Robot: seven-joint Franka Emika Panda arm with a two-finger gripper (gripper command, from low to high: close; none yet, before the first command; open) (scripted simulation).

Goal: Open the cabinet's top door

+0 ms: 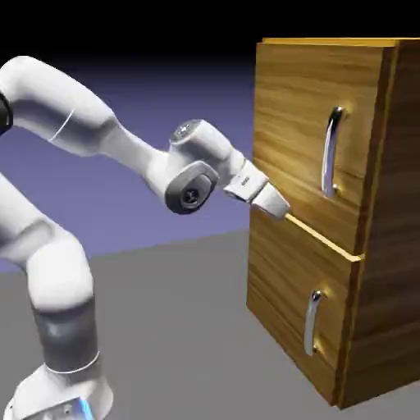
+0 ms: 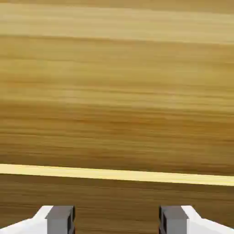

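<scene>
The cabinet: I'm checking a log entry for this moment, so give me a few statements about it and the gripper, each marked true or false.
1. The gripper is clamped on the top door's handle. False: it is at the cabinet front near the seam between the doors, away from the handle, holding nothing.
2. The fingers stand apart in the hand view. True.
3. The hand view shows a silver handle. False: only wood grain and a pale seam.
4. The lower door has its own smaller handle. True.
5. The top door is swung wide open. False: it looks about shut.
</scene>
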